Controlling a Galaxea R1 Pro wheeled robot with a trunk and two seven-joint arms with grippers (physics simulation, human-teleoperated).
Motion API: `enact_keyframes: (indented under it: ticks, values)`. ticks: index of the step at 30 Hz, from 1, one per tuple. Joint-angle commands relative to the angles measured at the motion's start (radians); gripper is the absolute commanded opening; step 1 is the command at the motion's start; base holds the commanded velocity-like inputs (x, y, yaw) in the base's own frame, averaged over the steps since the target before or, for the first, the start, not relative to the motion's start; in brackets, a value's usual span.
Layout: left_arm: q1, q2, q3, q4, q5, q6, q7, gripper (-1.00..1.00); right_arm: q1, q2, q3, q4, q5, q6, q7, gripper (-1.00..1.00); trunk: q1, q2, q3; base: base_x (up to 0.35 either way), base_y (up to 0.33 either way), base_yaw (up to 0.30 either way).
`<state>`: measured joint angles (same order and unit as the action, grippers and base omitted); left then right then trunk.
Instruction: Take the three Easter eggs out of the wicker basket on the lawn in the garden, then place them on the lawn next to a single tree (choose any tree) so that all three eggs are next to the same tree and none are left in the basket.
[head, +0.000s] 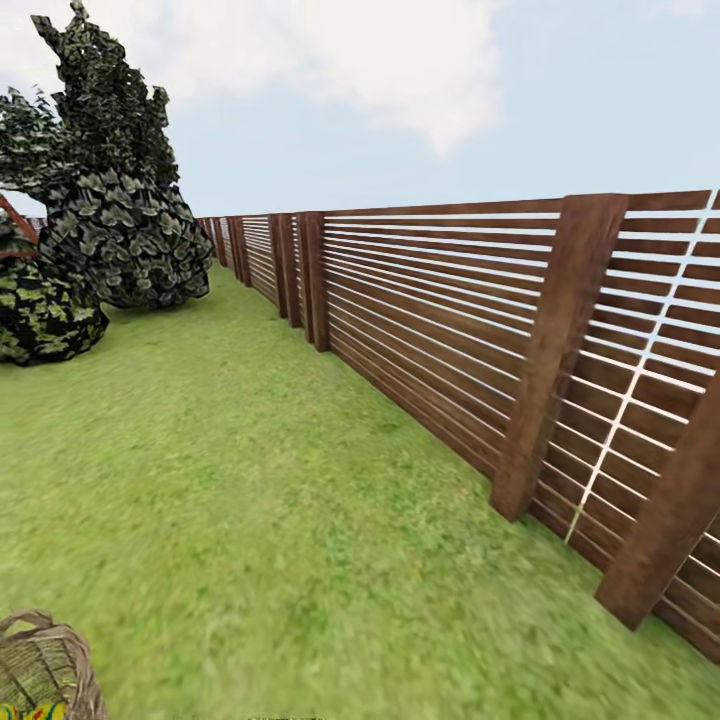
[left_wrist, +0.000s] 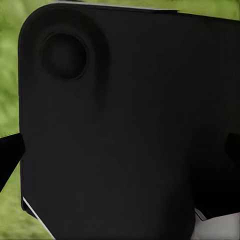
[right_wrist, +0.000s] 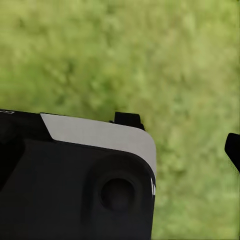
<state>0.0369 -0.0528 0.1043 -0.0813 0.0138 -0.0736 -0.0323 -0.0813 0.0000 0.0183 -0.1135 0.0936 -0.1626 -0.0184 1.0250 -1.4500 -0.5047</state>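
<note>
Broad green grass lawn (head: 250, 480) is bordered by a brown wooden slat fence (head: 450, 330) and dark mottled conifers (head: 110, 170). At the head view's lower left corner, a tan woven wicker basket (head: 45, 665) is seen holding a yellow patterned egg (head: 35, 712). Both pincers are open.

a brown wooden slat fence (head: 450, 330) with thick posts runs from the near right back toward the far left. dark mottled conifers (head: 110, 170) and a low bush (head: 40, 315) stand at the far left, under a pale blue sky with white cloud (head: 400, 60)
</note>
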Motion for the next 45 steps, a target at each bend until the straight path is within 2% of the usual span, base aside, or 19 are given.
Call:
enact_keyframes:
  ticks: [1, 13, 23, 32, 45]
  values:
    - [0.0, 0.0, 0.0, 0.0, 0.0, 0.0, 0.0, 1.0, 0.0, -0.001, 0.0, 0.0, 0.0, 0.0, 0.0, 1.0, 0.0, 0.0, 0.0, 0.0, 0.0, 0.295]
    - [0.0, 0.0, 0.0, 0.002, 0.0, 0.0, 0.001, 1.0, 0.0, -0.002, 0.0, 0.0, 0.0, -0.001, 0.0, 1.0, 0.0, 0.0, 0.0, 0.0, 0.0, 0.295]
    - [0.0, -0.001, -0.001, 0.002, -0.002, 0.0, 0.002, 1.0, 0.0, -0.004, 0.0, 0.0, 0.001, -0.003, 0.002, 1.0, 0.0, 0.0, 0.0, 0.126, -0.149, 0.295]
    - [0.0, -0.001, -0.001, 0.002, -0.002, 0.0, 0.001, 1.0, 0.0, -0.006, 0.002, 0.0, 0.002, -0.001, 0.005, 1.0, 0.0, 0.0, 0.0, 0.009, -0.015, 0.133]
    - [0.0, -0.001, 0.0, 0.002, 0.0, 0.0, 0.002, 1.0, 0.0, -0.002, 0.0, 0.0, 0.002, -0.005, 0.002, 1.0, 0.0, 0.0, 0.0, 0.0, 0.0, 0.284]
